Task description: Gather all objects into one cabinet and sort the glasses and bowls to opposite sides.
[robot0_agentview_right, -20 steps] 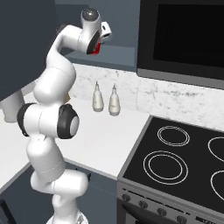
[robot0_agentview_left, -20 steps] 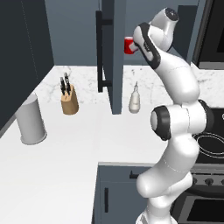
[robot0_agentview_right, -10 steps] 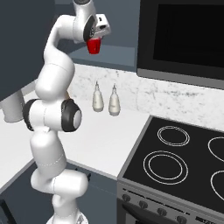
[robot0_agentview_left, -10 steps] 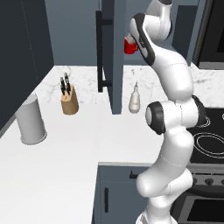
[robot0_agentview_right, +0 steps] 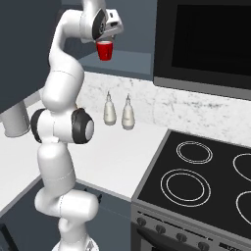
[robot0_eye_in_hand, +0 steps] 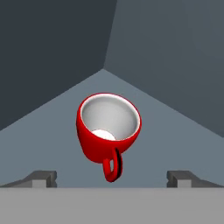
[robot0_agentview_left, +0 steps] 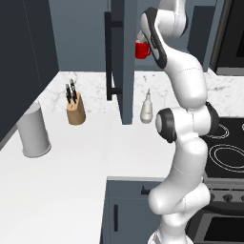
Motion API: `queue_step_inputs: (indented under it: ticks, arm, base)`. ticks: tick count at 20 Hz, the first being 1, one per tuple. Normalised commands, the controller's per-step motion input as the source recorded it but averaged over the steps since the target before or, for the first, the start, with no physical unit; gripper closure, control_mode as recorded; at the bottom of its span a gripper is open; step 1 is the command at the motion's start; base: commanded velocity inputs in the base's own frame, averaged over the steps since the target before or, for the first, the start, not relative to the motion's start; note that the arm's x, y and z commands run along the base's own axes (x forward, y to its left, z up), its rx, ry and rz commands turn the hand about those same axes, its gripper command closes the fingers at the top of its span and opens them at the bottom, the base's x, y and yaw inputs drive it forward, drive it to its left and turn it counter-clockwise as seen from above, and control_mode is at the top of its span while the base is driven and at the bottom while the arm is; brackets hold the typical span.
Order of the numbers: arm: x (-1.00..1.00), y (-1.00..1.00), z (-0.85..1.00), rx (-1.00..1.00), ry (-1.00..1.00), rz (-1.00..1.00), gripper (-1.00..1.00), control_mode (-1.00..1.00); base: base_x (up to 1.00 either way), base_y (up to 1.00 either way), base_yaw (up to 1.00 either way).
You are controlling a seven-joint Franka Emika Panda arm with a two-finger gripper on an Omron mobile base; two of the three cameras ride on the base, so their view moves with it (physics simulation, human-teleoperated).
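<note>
A glossy red mug (robot0_eye_in_hand: 109, 129) stands upright on the floor of the cabinet (robot0_eye_in_hand: 175, 140), near its back corner, handle turned towards the camera. My gripper (robot0_eye_in_hand: 113, 178) hangs open just above it, one fingertip (robot0_eye_in_hand: 43, 178) on each side and clear of the mug. From the base, the red mug (robot0_agentview_left: 141, 49) shows beside the open slate cabinet door (robot0_agentview_left: 123, 71), right under the hand. In the right base view the red mug (robot0_agentview_right: 104, 50) sits below the gripper (robot0_agentview_right: 107, 39) set back from the shelf's front. The bowl and the other glasses are out of view.
Two white soap bottles (robot0_agentview_right: 109, 110) (robot0_agentview_right: 128, 113) stand on the marble counter under the cabinet. A knife block (robot0_agentview_left: 75, 108) and a grey canister (robot0_agentview_left: 33, 131) sit to the left. The black stove (robot0_agentview_right: 196, 171) lies right, with a dark microwave (robot0_agentview_right: 206, 39) above it.
The arm has reared up and the hand has drawn back a little above the red mug. The mug stays in place on the shelf, and the jaws stay open.
</note>
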Motion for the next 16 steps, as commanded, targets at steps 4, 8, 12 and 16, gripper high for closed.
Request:
queue_step_inputs:
  ticks: [4,8,12,16]
  arm:
    - [0.00,0.00,-0.24,-0.01,-0.05,0.00,-1.00,-1.00]
    - [0.00,0.00,-0.42,-0.03,-0.01,0.00,-1.00,-1.00]
    - [0.00,0.00,-0.44,-0.05,0.00,0.00,-1.00,-1.00]
    - [0.00,0.00,-0.21,0.00,-0.01,0.00,-1.00,-1.00]
  base:
    - [0.00,0.00,0.00]
    - [0.00,0.00,0.00]
    - [0.00,0.00,0.00]
    - [0.00,0.00,0.00]
